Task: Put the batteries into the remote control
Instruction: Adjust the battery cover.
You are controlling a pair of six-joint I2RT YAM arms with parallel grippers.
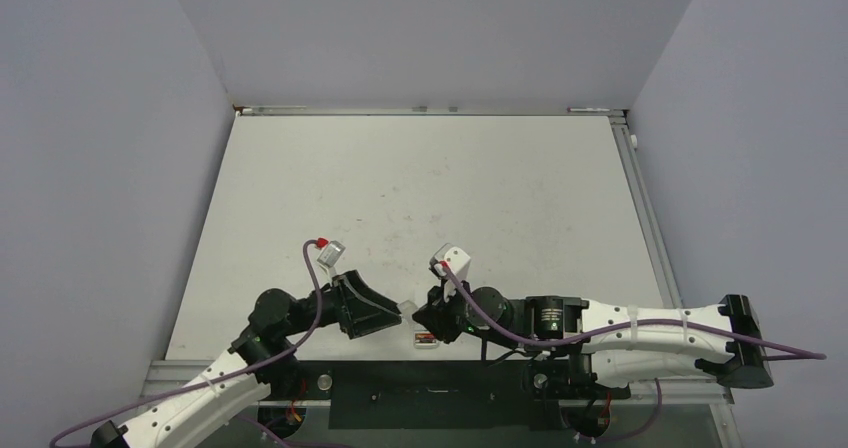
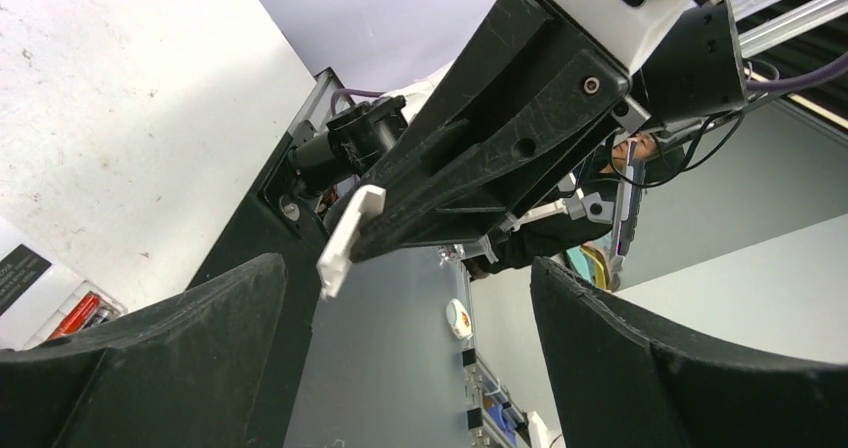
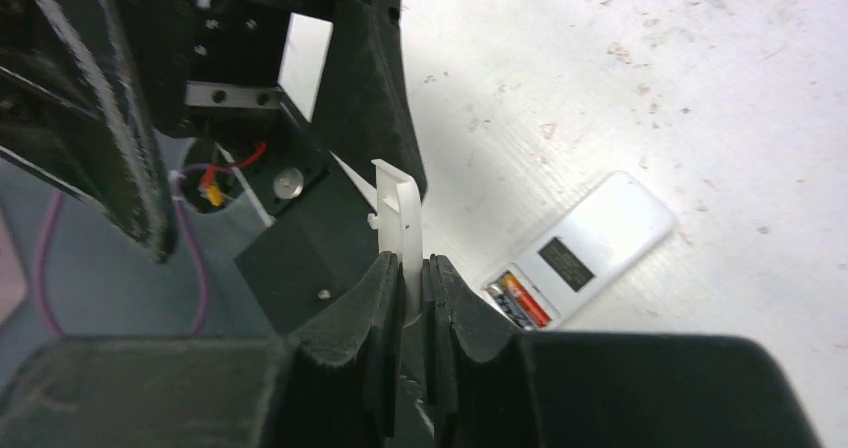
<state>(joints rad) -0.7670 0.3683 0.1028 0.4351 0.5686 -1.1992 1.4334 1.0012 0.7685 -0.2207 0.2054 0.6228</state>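
Top external view
Setting: a white, scuffed desk (image 1: 420, 183) enclosed by plain pale grey walls, with both arm bases at its near edge.
Left fingers (image 1: 372, 306): spread apart, holding nothing, pointing toward the right arm.
Right fingers (image 1: 432, 318): facing the left ones, near them at the middle of the near edge.
Battery cover (image 1: 409, 304): a small white piece between the two sets of fingers, too small here to make out.
Remote control (image 1: 426, 339): a small white rectangle flat on the desk at the near edge, just below the right fingers.

Left wrist view
Left fingers (image 2: 200, 328): two dark pads set wide apart at the bottom corners, with nothing between them.
Right fingers (image 2: 450, 183): pressed together on the battery cover (image 2: 350, 236), a thin white plate jutting out from their tips.
Remote control (image 2: 30, 303): at the lower left on the desk, partly cut off by the frame.
Container: its open compartment holds the batteries (image 2: 82, 313), showing red and orange casing.
Label (image 2: 14, 270): a black patch with white print, too small to read.

Right wrist view
Right fingers (image 3: 372, 293): pinching the battery cover (image 3: 402, 223), which stands on edge with a small clip at its top.
Remote control (image 3: 590, 248): lying back up on the desk, well apart from the cover, with a plain white shell and rounded corners.
Container: the uncovered bay at its near end holds the batteries (image 3: 522, 300), red and orange, lying side by side.
Label (image 3: 566, 264): black with white lettering that cannot be read.
Left fingers (image 3: 378, 88): dark and spread, at the upper left.
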